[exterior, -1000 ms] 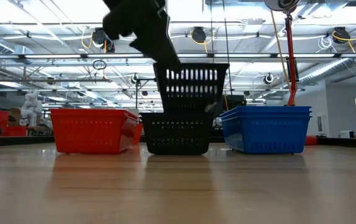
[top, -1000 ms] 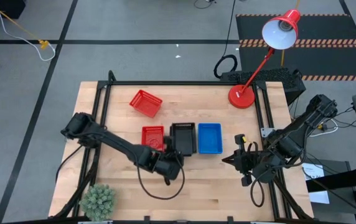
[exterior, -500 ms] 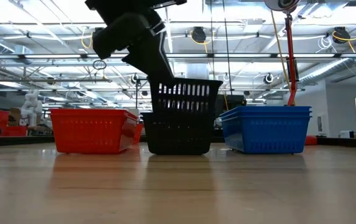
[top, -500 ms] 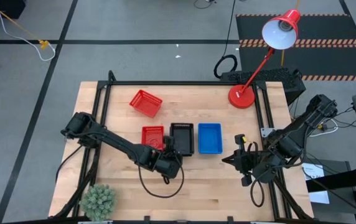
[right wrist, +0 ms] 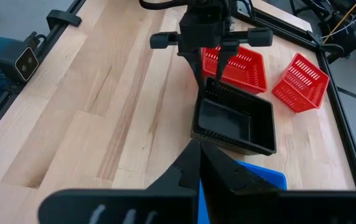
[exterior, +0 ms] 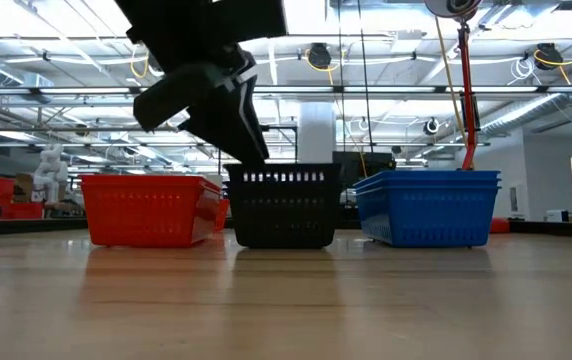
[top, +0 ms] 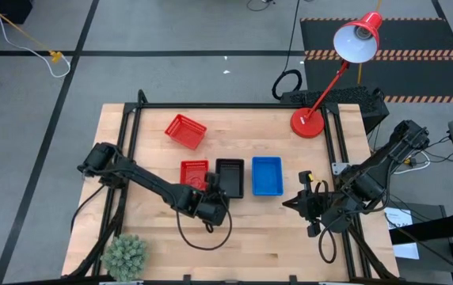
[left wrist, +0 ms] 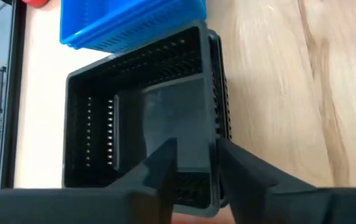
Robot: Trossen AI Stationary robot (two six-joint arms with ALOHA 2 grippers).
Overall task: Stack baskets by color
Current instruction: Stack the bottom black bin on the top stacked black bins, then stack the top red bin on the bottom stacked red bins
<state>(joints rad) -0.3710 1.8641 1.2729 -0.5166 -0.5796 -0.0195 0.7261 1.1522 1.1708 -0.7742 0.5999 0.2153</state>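
Note:
A black basket stack (top: 230, 176) stands in a row between a red stack (top: 194, 172) and a blue stack (top: 266, 176), and the top black basket (left wrist: 140, 124) sits nested and level (exterior: 284, 205). My left gripper (left wrist: 196, 146) is open at that basket's near left corner. One finger is inside its wall (left wrist: 210, 155) and one is outside, with a gap showing. A lone red basket (top: 185, 131) lies tilted farther back on the left. My right gripper (right wrist: 200, 149) hangs shut and empty over the table's near right part (top: 299, 203).
A red lamp base (top: 306, 123) stands at the far right corner, with its arm reaching up over the edge. A small green plant (top: 124, 255) sits at the near left corner. Bare wood (top: 266, 237) lies in front of the basket row.
My left gripper has gone down toward the black stack with the black basket. That basket hung tilted above the stack a second ago; it has sunk into it and now sits level, nested inside.

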